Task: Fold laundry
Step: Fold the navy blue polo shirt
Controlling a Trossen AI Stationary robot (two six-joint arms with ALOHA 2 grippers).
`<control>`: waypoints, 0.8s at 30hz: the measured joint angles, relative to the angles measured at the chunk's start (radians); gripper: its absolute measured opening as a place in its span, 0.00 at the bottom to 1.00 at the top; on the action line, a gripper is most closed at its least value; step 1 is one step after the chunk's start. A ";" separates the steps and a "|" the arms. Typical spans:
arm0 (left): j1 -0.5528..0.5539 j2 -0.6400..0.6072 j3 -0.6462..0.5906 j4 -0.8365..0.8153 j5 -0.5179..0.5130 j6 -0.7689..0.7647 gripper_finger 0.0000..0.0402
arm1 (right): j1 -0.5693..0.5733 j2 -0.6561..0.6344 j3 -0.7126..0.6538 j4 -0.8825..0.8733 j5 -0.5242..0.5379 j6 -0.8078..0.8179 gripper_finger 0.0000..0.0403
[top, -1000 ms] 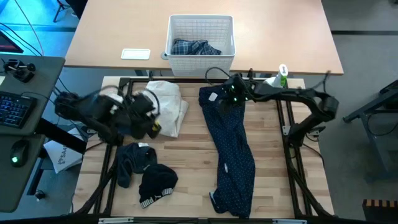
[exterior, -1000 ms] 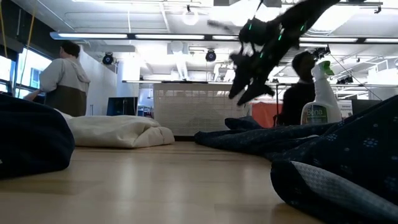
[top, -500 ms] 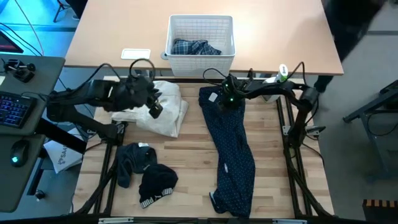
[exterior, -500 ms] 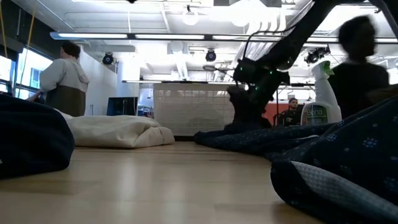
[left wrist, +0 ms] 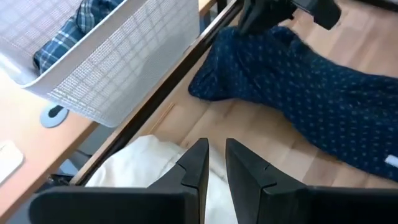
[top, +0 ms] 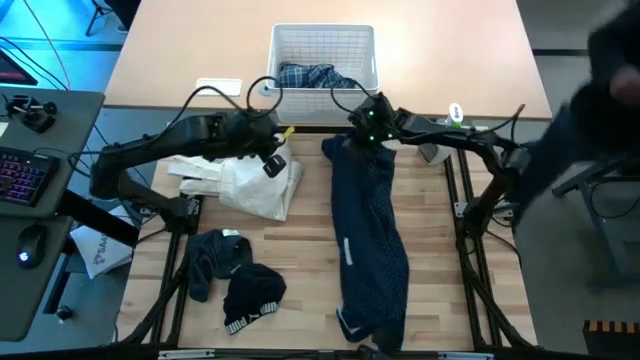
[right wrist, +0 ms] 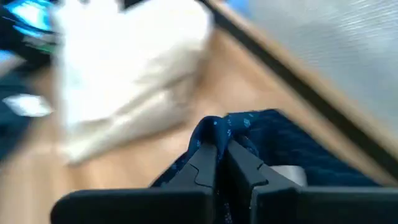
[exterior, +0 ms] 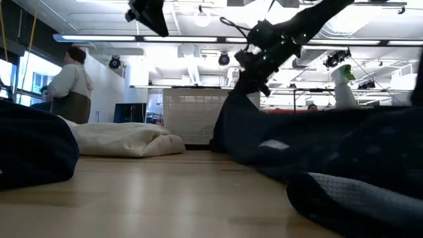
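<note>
Navy dotted shirt (top: 368, 230) pinched by our right gripper (right wrist: 222, 163) fingers and lifted at its collar end, left gripper (left wrist: 216, 163) fingers nearly closed on nothing above the cream cloth (top: 250, 180).

Bare wood (top: 300, 255) lies open between the navy shirt (top: 368, 240) and the small dark pieces (top: 232, 275), wide enough for a gripper to pass. The cream cloth (top: 250, 180) fills the far left part of the table. The white basket (top: 322, 62) walls off the far edge. Both arms crowd that far strip, the left gripper (top: 270, 150) above the cream cloth and the right gripper (top: 362, 130) pinching the shirt's top end. A spray bottle (top: 455, 115) seems to stand at the far right corner.
</note>
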 joint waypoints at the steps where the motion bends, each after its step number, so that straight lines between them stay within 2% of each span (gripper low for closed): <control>1: 0.009 0.010 0.000 0.006 0.005 0.010 0.10 | 0.000 0.006 0.001 -0.001 0.046 -0.026 0.02; 6: 0.034 0.050 0.000 0.017 0.071 0.021 0.10 | 0.000 0.065 -0.011 0.005 0.198 -0.098 0.08; 9: 0.034 0.062 0.000 0.041 0.085 0.016 0.10 | -0.001 0.097 -0.011 0.015 0.221 -0.140 0.14; 12: 0.034 0.068 0.001 0.100 0.090 0.024 0.10 | -0.011 0.103 -0.010 0.011 0.245 -0.143 0.24; 18: 0.034 0.068 0.000 0.118 0.121 -0.002 0.10 | -0.065 0.030 0.105 -0.205 0.239 -0.116 0.42; 21: 0.033 0.069 0.000 0.118 0.128 -0.002 0.10 | -0.087 0.009 0.159 -0.375 0.191 -0.064 0.46; 24: 0.032 0.068 0.000 0.119 0.147 -0.003 0.10 | -0.105 0.009 0.136 -0.460 0.104 0.008 0.47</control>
